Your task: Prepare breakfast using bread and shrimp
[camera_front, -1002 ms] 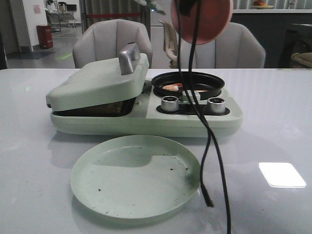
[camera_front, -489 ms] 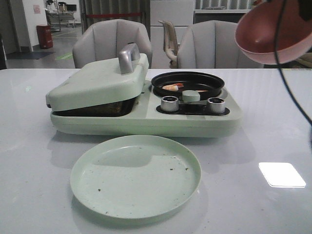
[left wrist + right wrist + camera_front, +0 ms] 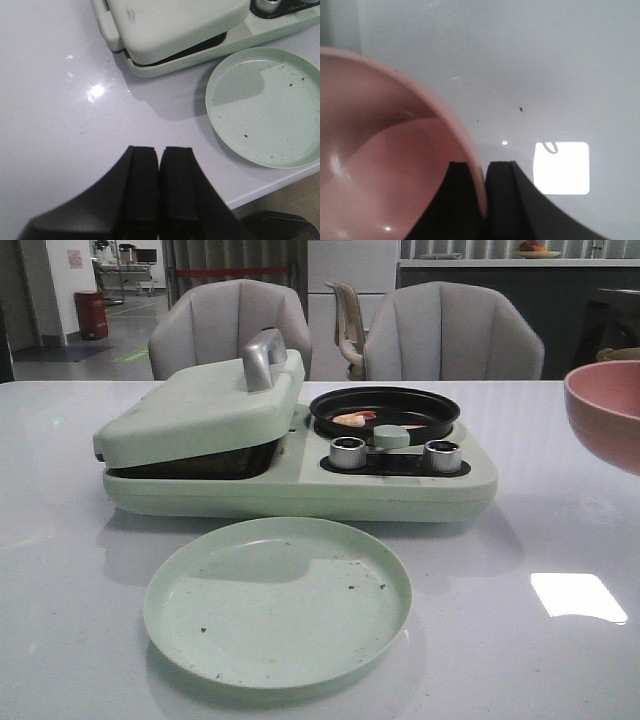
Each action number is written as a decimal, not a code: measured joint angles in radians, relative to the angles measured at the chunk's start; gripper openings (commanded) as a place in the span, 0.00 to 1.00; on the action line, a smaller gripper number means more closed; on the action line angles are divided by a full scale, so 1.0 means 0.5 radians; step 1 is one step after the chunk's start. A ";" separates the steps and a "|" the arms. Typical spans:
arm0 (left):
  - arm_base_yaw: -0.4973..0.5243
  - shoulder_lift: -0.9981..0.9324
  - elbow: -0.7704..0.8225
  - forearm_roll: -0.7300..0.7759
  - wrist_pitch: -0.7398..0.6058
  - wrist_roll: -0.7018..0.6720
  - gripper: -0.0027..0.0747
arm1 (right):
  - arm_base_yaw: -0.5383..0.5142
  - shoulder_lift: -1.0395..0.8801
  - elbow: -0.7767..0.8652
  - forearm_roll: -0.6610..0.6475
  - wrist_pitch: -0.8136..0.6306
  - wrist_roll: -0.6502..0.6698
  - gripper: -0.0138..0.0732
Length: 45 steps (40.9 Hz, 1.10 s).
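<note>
Right gripper (image 3: 484, 195) pinches the rim of a pink bowl (image 3: 380, 165), one finger inside and one outside the wall. From the front, only the edge of that pink bowl (image 3: 605, 420) shows at the far right, held above the white table (image 3: 560, 530); the arm itself is out of frame. A pale green breakfast maker (image 3: 290, 455) sits in the middle. Its hinged lid (image 3: 200, 410) is lowered but not flat, and something dark shows in the gap beneath; whether that is the bread cannot be told. On the right half, a small black frying pan (image 3: 385, 412) holds a shrimp (image 3: 352, 419) near its left edge. Two silver knobs (image 3: 348, 452) stand in front of the pan. An empty green plate (image 3: 278, 602), speckled with crumbs, lies just in front of the appliance.

From the left wrist, the left gripper (image 3: 159, 185) is pressed closed on nothing and hangs over bare table, near the green plate (image 3: 265, 107) and the lid's corner (image 3: 170, 30).

From the right wrist, the bowl looks empty, beside a bright patch of reflected light (image 3: 561, 167).

Risks, as a judgement: the rim pinch is thin, so the bowl could tilt or slip when set down. Shrimp left in the pan may overcook.
</note>
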 measured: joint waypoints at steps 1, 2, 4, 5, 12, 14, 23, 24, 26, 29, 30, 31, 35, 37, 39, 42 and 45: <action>0.000 0.000 0.000 0.000 0.000 0.000 0.16 | -0.010 0.000 0.029 0.009 -0.021 -0.010 0.21; 0.000 0.000 0.000 0.000 0.000 0.000 0.16 | -0.020 0.000 0.068 0.013 -0.050 -0.015 0.21; 0.000 0.000 0.000 0.000 0.000 0.000 0.16 | -0.028 0.000 0.123 0.018 -0.100 -0.024 0.21; 0.000 0.000 0.000 0.000 0.000 0.000 0.16 | -0.028 0.000 0.157 0.018 -0.138 -0.028 0.21; 0.000 0.000 0.000 0.000 0.000 0.000 0.16 | -0.028 0.027 0.275 0.039 -0.325 -0.044 0.21; 0.000 0.000 0.000 0.000 0.000 0.000 0.16 | -0.028 0.051 0.280 0.043 -0.354 -0.044 0.21; 0.000 0.000 0.000 0.000 0.000 0.000 0.16 | -0.028 0.213 0.280 0.054 -0.403 -0.044 0.26; 0.000 0.000 0.000 0.000 0.000 0.000 0.16 | -0.028 0.227 0.280 0.054 -0.403 -0.044 0.30; 0.000 0.000 0.000 0.000 0.000 0.000 0.16 | -0.028 0.254 0.280 0.054 -0.405 -0.044 0.39; 0.000 0.000 0.000 0.000 0.000 0.000 0.16 | -0.028 0.272 0.280 0.054 -0.408 -0.044 0.54; 0.000 0.000 0.000 0.000 0.000 0.000 0.16 | -0.028 0.273 0.280 0.054 -0.408 -0.044 0.58; 0.000 0.000 0.000 0.000 0.000 0.000 0.16 | -0.028 0.273 0.280 0.054 -0.413 -0.044 0.63; 0.000 0.000 0.000 0.000 0.000 0.000 0.16 | -0.028 0.273 0.280 0.054 -0.424 -0.044 0.71; 0.000 0.000 0.000 0.000 0.000 0.000 0.16 | -0.028 0.262 0.280 0.054 -0.427 -0.044 0.71; 0.000 0.000 0.000 0.000 0.000 0.000 0.16 | -0.028 0.229 0.280 0.054 -0.427 -0.044 0.71; 0.000 0.000 0.000 0.000 0.000 0.000 0.16 | -0.014 0.147 0.280 0.049 -0.424 -0.044 0.71; 0.000 0.000 0.000 0.000 0.000 0.000 0.16 | 0.022 0.040 0.280 0.015 -0.416 -0.048 0.71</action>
